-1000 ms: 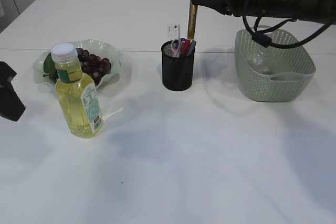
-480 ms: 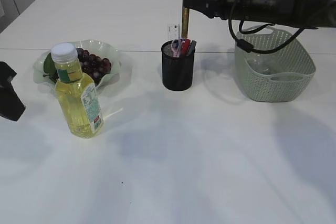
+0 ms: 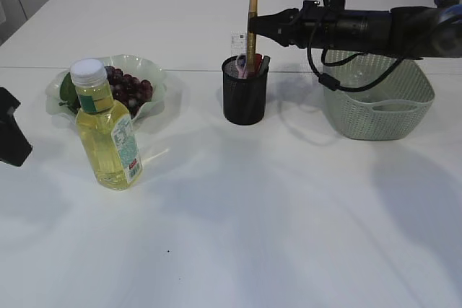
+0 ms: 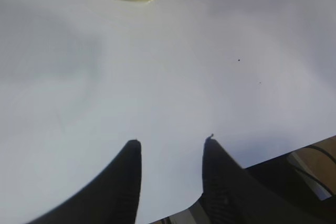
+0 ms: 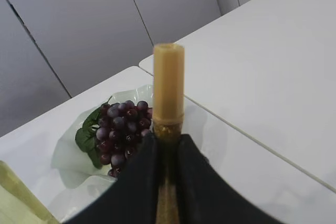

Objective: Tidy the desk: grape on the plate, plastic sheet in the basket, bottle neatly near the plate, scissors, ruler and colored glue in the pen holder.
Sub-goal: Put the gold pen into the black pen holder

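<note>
Left gripper (image 4: 170, 148): well above the bare desk (image 3: 238, 221) at its near left edge, jaws apart and empty; the bottle (image 3: 106, 128) stands just ahead of it. Behind the bottle, the plate (image 3: 148, 70) carries the grape (image 3: 130, 88). Right arm (image 3: 375, 23): stretched level across the far desk, passing above the basket (image 3: 379, 99). Right gripper (image 3: 254, 25): clamped on the colored glue (image 3: 252, 16), held upright, its lower end inside the pen holder (image 3: 244, 95) directly beneath, beside the scissors (image 3: 244, 63) and ruler (image 3: 237, 40).

No legible text; bottle (image 3: 107, 133) label print too small/blurred to read.
</note>
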Action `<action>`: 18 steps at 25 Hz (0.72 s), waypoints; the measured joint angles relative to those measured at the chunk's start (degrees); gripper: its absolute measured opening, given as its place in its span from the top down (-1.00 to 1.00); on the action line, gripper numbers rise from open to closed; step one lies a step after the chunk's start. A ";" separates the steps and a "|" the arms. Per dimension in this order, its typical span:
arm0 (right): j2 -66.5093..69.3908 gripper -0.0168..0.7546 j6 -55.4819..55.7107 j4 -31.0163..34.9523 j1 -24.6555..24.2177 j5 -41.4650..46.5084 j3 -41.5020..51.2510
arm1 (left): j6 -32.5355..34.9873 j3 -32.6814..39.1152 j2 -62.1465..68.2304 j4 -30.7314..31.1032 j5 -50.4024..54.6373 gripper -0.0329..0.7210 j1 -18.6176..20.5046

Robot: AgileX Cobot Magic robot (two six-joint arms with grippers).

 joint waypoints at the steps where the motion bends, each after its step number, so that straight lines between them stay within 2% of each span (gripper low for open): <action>1: 0.38 0.74 0.00 0.00 0.00 0.00 0.00 | 0.00 0.00 0.00 0.11 0.00 0.15 0.00; 6: 0.87 0.64 0.00 0.00 0.00 0.00 0.00 | 0.09 0.00 0.00 0.46 -0.82 0.15 0.00; 13: 0.87 0.28 -1.24 0.00 0.00 0.00 0.00 | 0.09 0.00 0.00 0.46 -1.34 0.15 0.00; 18: 0.87 0.22 -1.32 0.00 0.00 0.00 0.00 | 0.09 0.00 0.00 0.46 -1.34 0.15 0.00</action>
